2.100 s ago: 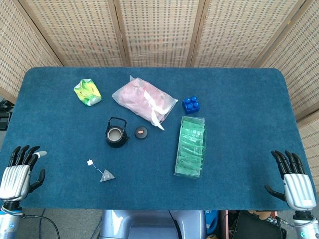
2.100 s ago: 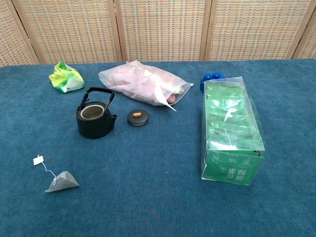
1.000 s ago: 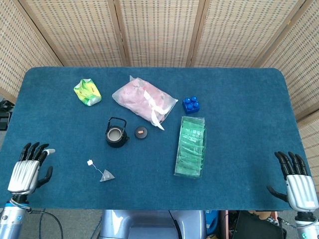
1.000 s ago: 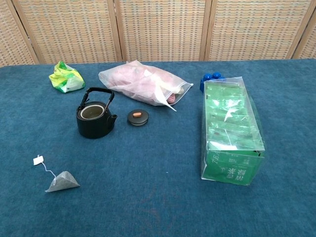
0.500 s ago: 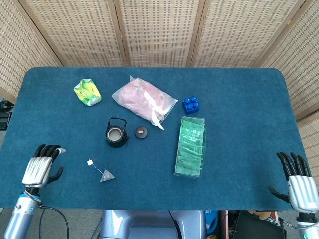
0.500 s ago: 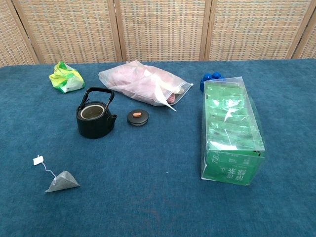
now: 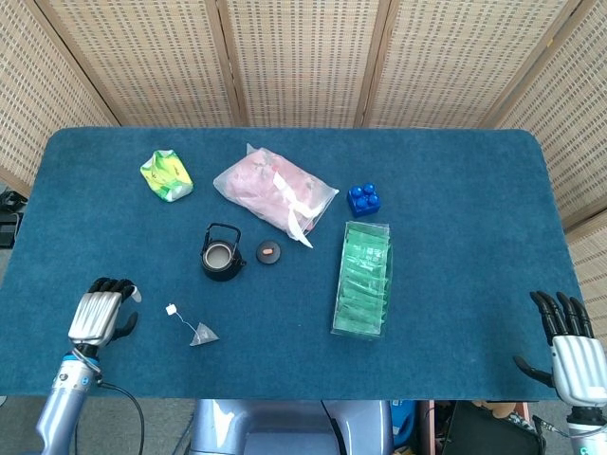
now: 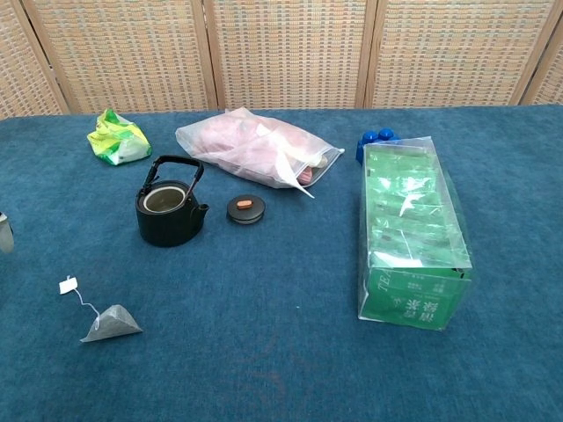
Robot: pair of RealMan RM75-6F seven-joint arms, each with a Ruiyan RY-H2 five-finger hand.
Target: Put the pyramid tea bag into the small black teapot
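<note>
Pyramid tea bag [image 8: 111, 323] in both views, right hand [image 7: 577, 358] only overhead

Both views are bright and evenly lit, sharp throughout. Shadows are soft and short, pooling just beside the small black teapot [image 8: 171, 212]. Mild glare sits on the clear-wrapped green tea box [image 8: 409, 232].

A matt blue cloth, faintly napped, is covering the desk [image 8: 281, 352]. The small black teapot [image 8: 170, 213] is looking like matt cast metal. The pyramid tea bag [image 8: 111, 323] is showing fine grey mesh, with a paper tag. At three o'clock, glossy clear plastic is wrapping the green tea box [image 8: 411, 230]. Woven cane screens [image 8: 281, 53] are standing in wooden frames at twelve o'clock.
</note>
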